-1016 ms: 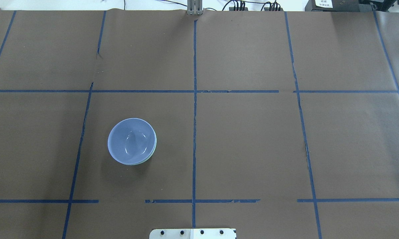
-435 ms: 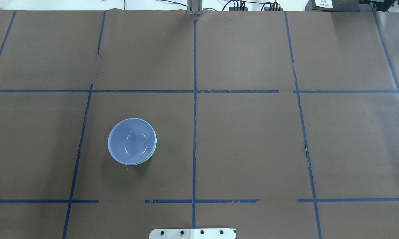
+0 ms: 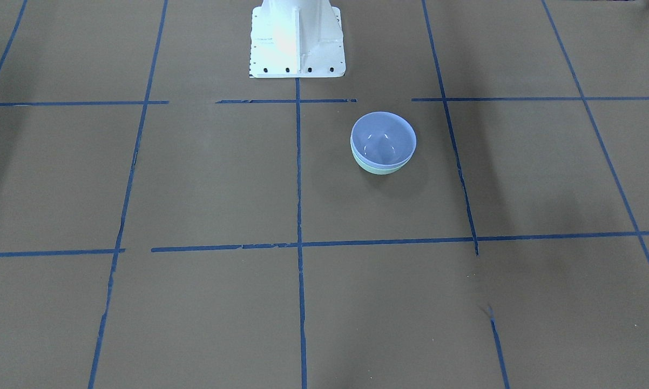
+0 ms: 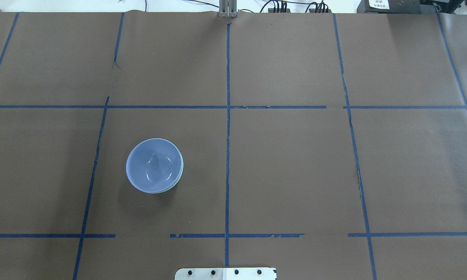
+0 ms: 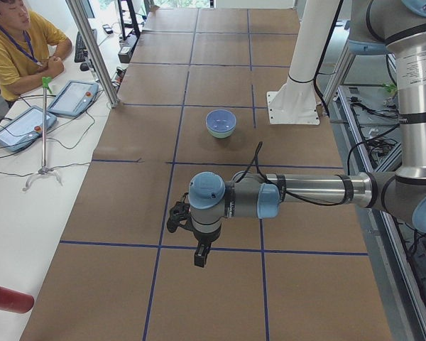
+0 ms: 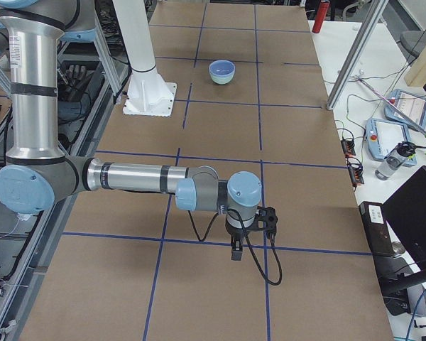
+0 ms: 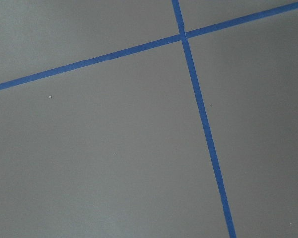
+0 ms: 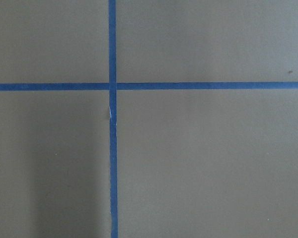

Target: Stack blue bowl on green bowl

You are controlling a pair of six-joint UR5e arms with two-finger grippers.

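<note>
The blue bowl (image 4: 154, 165) sits nested inside the green bowl (image 3: 379, 168), on the brown paper left of the centre tape line. Only a thin mint edge of the green bowl (image 4: 180, 175) shows in the overhead view. The stack also shows in the exterior left view (image 5: 221, 121) and the exterior right view (image 6: 222, 69). My left gripper (image 5: 199, 257) hangs over bare paper far from the bowls. My right gripper (image 6: 236, 253) hangs over the table's other end. I cannot tell if either is open or shut. Both wrist views show only paper and tape.
Blue tape lines (image 4: 227, 116) divide the brown paper into squares. The white robot base (image 3: 296, 40) stands at the table's near edge. A person (image 5: 14, 50) sits beside tablets (image 5: 71, 97) on a white side table. A metal post (image 5: 92, 50) stands at the table's far edge.
</note>
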